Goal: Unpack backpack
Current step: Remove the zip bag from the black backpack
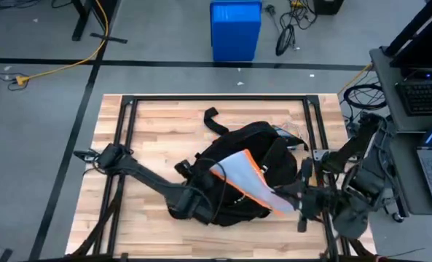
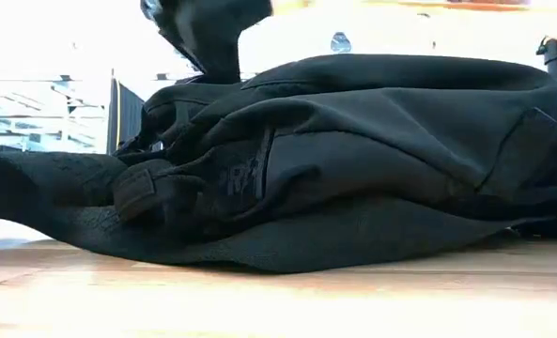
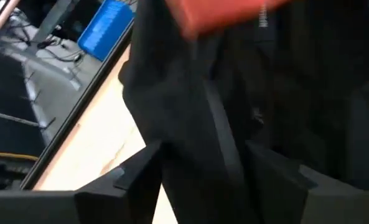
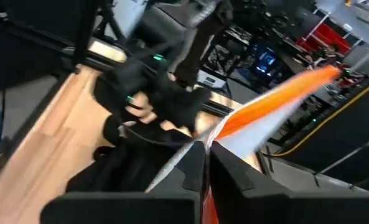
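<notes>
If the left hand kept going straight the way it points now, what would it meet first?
The backpack: its black fabric already sits between the left hand fingers, so contact looks immediate, though depth is unclear.

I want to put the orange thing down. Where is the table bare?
Bare wood lies between the backpack and the table's far edge, and in the near left corner. The middle is crowded: left gripper on the backpack, right gripper gripping the orange-edged white folder.
</notes>
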Controlling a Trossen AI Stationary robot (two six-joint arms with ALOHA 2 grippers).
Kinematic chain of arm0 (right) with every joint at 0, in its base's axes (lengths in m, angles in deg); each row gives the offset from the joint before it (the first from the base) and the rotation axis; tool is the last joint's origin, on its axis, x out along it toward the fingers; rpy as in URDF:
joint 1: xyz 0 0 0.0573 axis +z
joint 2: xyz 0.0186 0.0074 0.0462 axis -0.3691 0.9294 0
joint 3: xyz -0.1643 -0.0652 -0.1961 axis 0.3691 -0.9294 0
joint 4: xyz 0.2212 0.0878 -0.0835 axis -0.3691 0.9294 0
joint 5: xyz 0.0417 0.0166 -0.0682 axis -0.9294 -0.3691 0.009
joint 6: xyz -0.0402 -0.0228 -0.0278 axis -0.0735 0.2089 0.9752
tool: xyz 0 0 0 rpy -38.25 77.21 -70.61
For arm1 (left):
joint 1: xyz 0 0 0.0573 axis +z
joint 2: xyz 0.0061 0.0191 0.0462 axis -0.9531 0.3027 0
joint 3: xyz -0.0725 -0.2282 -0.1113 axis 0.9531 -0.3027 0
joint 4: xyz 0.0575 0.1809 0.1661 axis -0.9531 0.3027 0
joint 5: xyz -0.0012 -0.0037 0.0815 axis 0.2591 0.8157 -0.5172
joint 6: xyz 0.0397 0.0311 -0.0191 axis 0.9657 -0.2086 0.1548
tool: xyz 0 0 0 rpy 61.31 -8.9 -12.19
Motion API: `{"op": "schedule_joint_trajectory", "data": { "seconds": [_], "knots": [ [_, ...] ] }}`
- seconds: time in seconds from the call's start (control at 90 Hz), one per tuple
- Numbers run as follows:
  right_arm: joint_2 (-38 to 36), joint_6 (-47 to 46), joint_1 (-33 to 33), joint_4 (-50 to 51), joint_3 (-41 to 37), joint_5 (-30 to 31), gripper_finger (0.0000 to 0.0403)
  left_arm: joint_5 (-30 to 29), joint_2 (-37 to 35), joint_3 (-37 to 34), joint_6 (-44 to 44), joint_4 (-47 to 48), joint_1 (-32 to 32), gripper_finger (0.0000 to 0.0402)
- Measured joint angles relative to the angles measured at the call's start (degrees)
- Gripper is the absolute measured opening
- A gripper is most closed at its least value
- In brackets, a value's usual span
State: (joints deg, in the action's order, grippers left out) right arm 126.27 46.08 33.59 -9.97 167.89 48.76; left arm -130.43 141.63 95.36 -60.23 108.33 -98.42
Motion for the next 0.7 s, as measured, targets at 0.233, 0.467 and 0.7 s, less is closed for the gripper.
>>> {"op": "schedule_joint_trajectory", "data": {
  "seconds": [0.233,0.467,0.7],
  "knots": [
    [3.96,-3.03,0.81,0.53,-0.02,-0.16,0.0000,3.97,3.78,-0.02,10.58,-3.19,6.34,0.0138],
    [6.03,-2.21,0.76,0.33,-0.07,-0.38,0.0000,4.11,7.90,-0.05,16.26,-1.27,11.37,0.0009],
    [5.96,-2.45,0.74,0.28,-0.07,-0.19,0.0000,3.89,8.31,-0.92,8.72,12.65,13.76,0.0002]
  ]
}}
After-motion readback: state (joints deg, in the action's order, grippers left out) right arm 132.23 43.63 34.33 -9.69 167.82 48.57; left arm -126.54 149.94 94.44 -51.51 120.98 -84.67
